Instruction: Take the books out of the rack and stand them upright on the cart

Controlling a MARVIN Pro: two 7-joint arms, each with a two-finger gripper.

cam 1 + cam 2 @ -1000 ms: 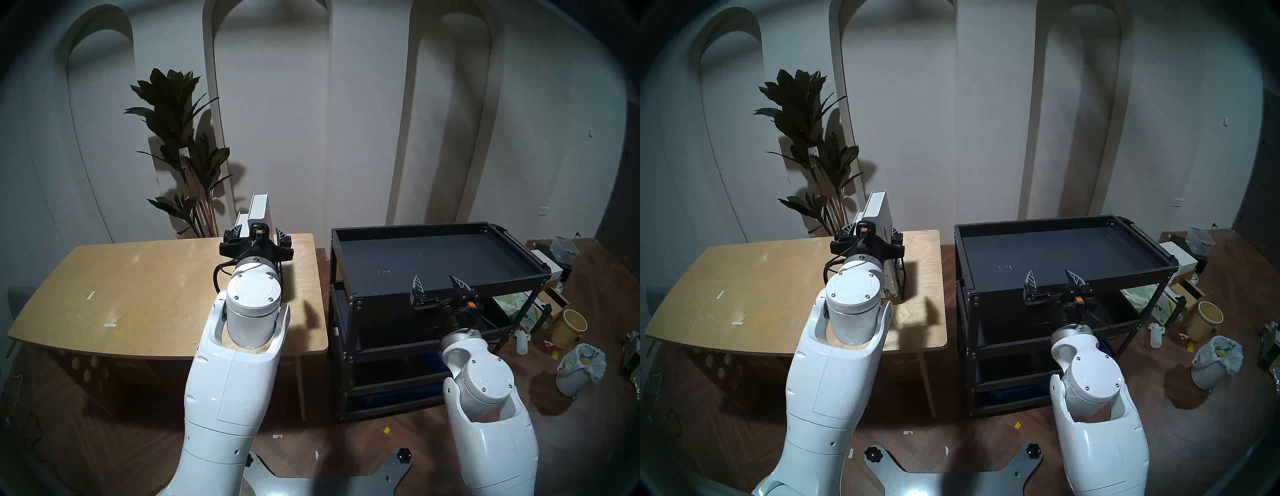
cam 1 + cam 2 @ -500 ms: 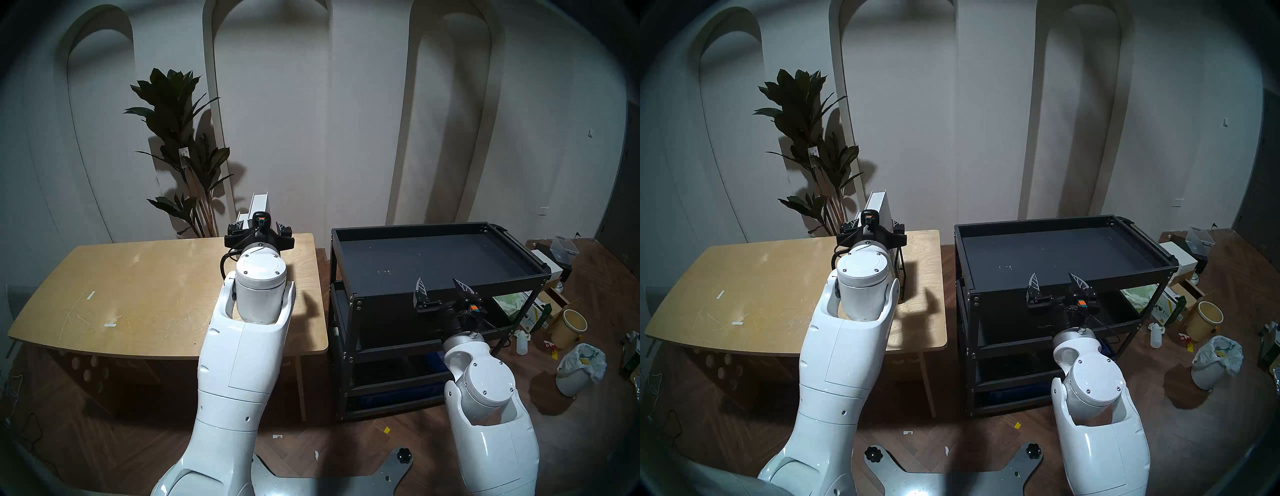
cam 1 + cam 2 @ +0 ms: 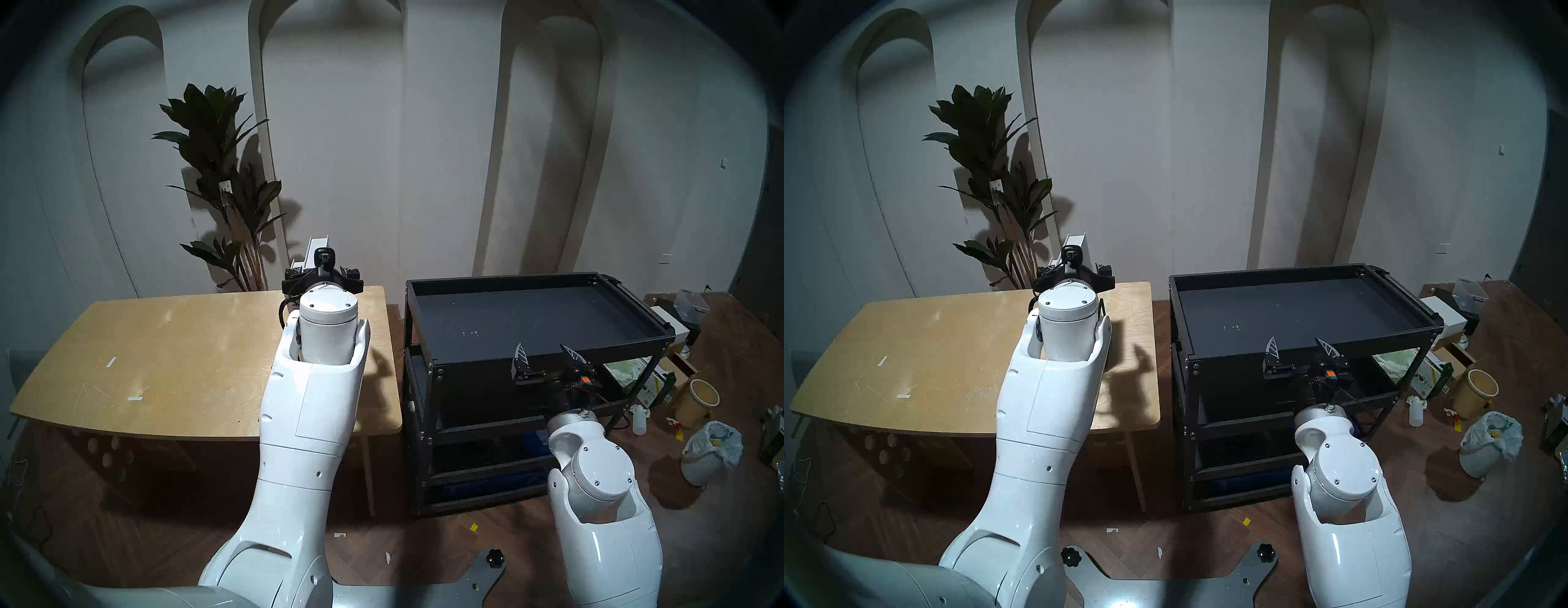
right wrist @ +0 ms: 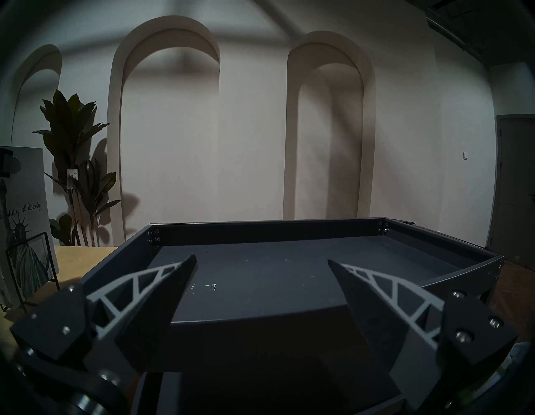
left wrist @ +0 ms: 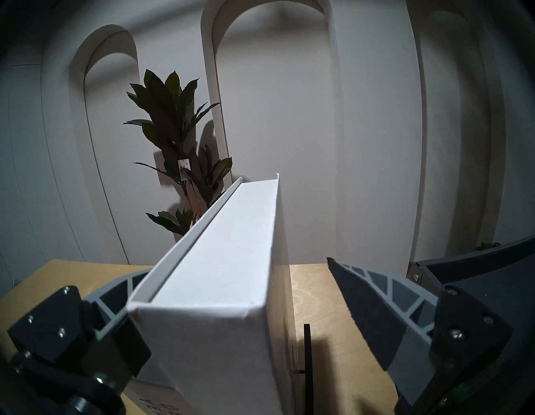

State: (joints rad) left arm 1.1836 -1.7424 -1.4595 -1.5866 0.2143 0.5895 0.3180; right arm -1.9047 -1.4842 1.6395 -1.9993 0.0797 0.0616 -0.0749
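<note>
Reading "statue of liberty": taller book (image 4: 24,214)

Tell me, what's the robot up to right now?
Left gripper open, straddling the taller book in the rack. Right gripper open, idle in front of the cart. Nothing blocking.

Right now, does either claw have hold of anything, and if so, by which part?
Nothing is held. The left claw stands open around the taller book's top near corner, unclamped. The right claw is open, empty, by the cart.

The taller book (image 4: 24,220) has "statue of liberty" written on its cover. The letters on the shorter book (image 5: 162,401) are cut off and unreadable.
</note>
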